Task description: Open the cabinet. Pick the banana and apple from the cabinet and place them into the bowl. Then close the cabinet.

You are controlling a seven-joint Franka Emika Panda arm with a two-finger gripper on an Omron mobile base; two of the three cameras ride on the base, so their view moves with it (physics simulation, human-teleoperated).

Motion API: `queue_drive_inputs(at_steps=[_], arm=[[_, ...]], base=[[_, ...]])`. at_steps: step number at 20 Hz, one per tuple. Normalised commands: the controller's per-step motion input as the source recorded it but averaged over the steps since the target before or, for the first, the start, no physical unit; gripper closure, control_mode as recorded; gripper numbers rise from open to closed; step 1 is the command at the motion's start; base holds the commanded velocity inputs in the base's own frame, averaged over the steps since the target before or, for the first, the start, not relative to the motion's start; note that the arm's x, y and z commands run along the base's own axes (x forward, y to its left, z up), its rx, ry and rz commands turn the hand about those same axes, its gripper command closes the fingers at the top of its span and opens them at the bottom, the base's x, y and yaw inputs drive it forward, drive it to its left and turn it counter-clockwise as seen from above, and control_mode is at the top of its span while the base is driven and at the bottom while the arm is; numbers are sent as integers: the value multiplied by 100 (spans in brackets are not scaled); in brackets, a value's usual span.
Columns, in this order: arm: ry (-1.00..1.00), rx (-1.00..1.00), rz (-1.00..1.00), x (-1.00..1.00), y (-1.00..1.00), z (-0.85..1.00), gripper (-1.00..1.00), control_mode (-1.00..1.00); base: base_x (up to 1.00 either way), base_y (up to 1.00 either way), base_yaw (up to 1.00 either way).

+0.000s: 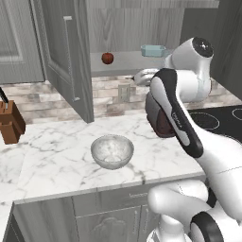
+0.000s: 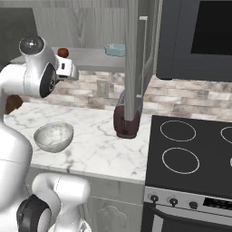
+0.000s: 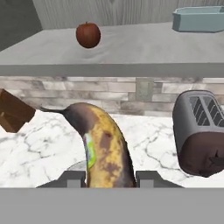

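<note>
One fruit, the banana (image 3: 105, 148), is sitting clamped in the gripper (image 3: 109, 178); it needs lowering over the bowl (image 1: 112, 151) before releasing; apple (image 3: 88, 34) is waiting on the shelf.

- white marble counter (image 1: 56, 156), grey drawers below
- brick-pattern backsplash (image 2: 190, 97) with outlet (image 1: 124, 92)
- black stovetop (image 2: 190, 158), dark microwave (image 2: 195, 38) above
- toaster (image 2: 128, 118), knife block (image 1: 10, 122)
</note>
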Motion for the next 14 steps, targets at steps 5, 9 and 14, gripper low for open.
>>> queue_drive_inputs(at_steps=[5, 9, 14], arm=[[13, -1, 6, -69, 5, -13, 100, -100], [19, -6, 3, -47, 23, -27, 100, -100], [19, -6, 2, -16, 23, -33, 100, -100]], base=[[0, 0, 0], [0, 0, 0], [0, 0, 0]])
